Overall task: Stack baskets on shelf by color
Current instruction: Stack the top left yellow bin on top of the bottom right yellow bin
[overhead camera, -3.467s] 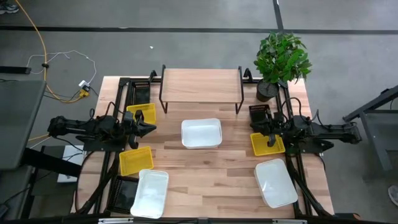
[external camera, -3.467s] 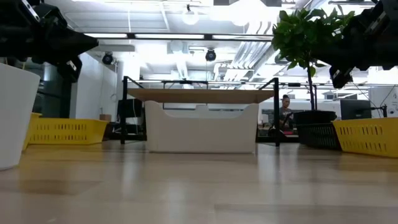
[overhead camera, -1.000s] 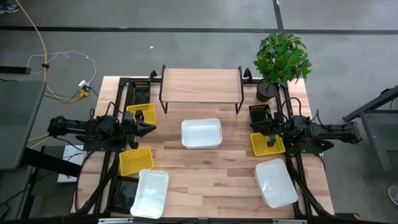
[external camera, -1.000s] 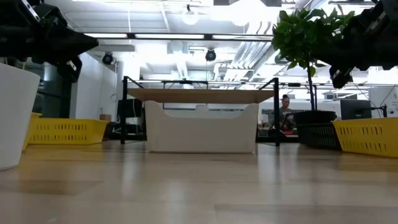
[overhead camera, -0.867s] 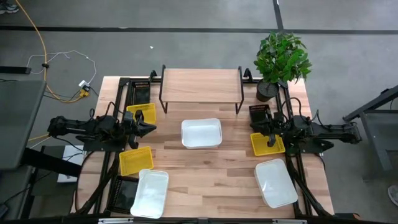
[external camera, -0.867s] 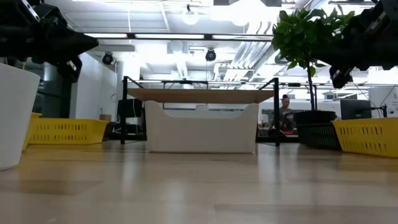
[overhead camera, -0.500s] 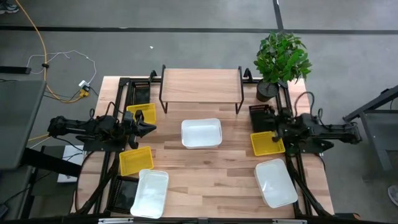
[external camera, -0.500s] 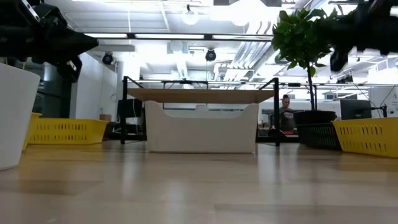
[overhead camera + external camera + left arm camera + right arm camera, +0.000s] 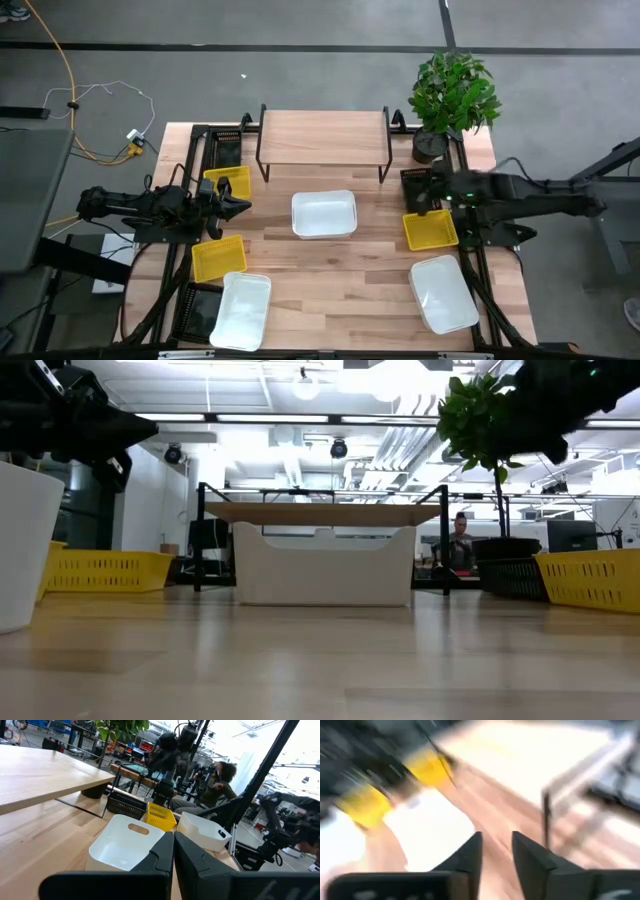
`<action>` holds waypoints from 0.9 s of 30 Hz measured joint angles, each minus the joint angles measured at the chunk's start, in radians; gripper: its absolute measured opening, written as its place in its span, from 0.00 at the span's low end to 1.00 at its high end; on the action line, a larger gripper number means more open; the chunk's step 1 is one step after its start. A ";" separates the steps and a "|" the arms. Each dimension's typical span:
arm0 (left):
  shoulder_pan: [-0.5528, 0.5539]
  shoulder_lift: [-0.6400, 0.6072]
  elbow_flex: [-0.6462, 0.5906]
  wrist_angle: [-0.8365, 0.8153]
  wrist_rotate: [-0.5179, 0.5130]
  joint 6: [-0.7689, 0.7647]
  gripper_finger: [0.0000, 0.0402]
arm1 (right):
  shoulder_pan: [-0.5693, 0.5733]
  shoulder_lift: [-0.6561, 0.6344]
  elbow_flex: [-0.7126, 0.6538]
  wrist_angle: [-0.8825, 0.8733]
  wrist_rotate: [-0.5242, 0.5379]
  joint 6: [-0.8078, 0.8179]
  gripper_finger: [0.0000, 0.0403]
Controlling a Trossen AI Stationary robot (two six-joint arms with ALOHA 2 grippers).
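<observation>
My right tool [image 9: 418, 192] has swung off its parked spot over the small yellow slotted plastic basket [image 9: 431, 231] and now sits over the black slotted basket [image 9: 419, 184] at the desk's right edge; fingers a narrow gap apart, holding nothing. Reads as the start of the first pick. Left tool [image 9: 243, 206] hasn't moved, fingers pressed together, empty, between two more yellow baskets [image 9: 229, 184] [image 9: 218, 257].

Nothing stacked yet: the low shelf with light wooden top and thin black legs [image 9: 322, 136] is bare on top. White rounded plastic basket [image 9: 324, 214] sits mid-desk just in front of the shelf; two other white baskets [image 9: 242, 310] [image 9: 443, 293] are at the near corners, well apart.

In the way: potted green plant [image 9: 453, 95] just beyond the black basket, and the shelf's right leg nearby. Tight approach, I'd judge.
</observation>
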 joint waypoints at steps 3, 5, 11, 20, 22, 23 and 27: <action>0.000 0.000 0.000 0.000 0.000 0.000 0.00 | -0.007 0.125 0.042 -0.147 0.005 0.117 0.41; 0.000 0.000 0.000 0.000 0.000 0.000 0.00 | -0.013 0.194 0.049 -0.197 0.010 0.192 0.46; 0.000 0.000 0.000 0.000 0.000 0.000 0.00 | -0.027 0.342 0.050 -0.231 -0.047 0.304 0.52; 0.000 0.000 0.000 0.000 0.000 0.000 0.00 | 0.065 0.396 0.051 -0.233 -0.253 0.427 0.52; 0.000 0.000 0.000 0.000 0.000 0.000 0.00 | 0.103 0.403 0.051 -0.241 -0.256 0.466 0.52; 0.000 0.000 0.000 0.000 0.000 0.000 0.00 | 0.122 0.407 0.051 -0.245 -0.256 0.488 0.52; 0.000 0.000 0.000 0.000 0.000 0.000 0.00 | 0.195 0.427 0.051 -0.264 -0.252 0.566 0.52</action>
